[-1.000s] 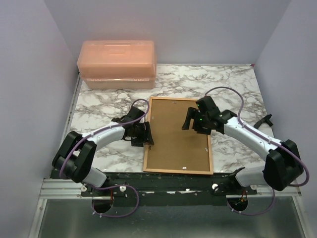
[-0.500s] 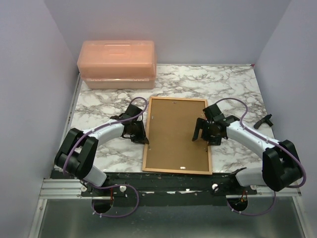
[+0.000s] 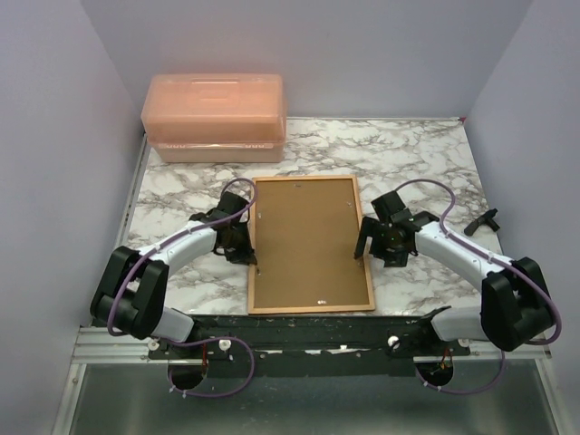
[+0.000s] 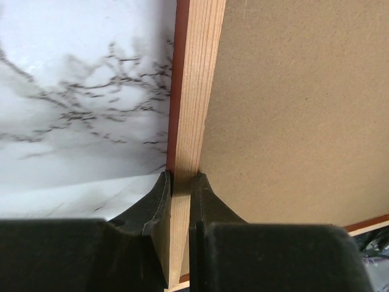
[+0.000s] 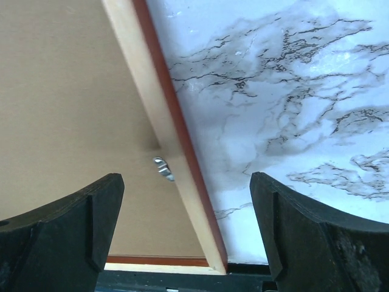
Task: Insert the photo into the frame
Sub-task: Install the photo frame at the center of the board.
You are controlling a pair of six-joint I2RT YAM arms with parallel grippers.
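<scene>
frame (image 3: 311,310) lies back-up at centre of the marble table (image 3: 417,163), long axis top to bottom in the overhead view. left gripper (image 4: 181,179) is pinched on its left pale-wood rail. right gripper (image 5: 185,188) gapes wide just beside the right rail. flat brown backing board (image 3: 306,240) fills the opening. photo not visible.

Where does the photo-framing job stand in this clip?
Done: the brown backing board sits in the thin red-edged wooden frame, lying back-up. In hand: the left gripper pinches its left rail; the right gripper hangs open over the right rail. Left: no photo shows, so whether it is inside cannot be told.
</scene>
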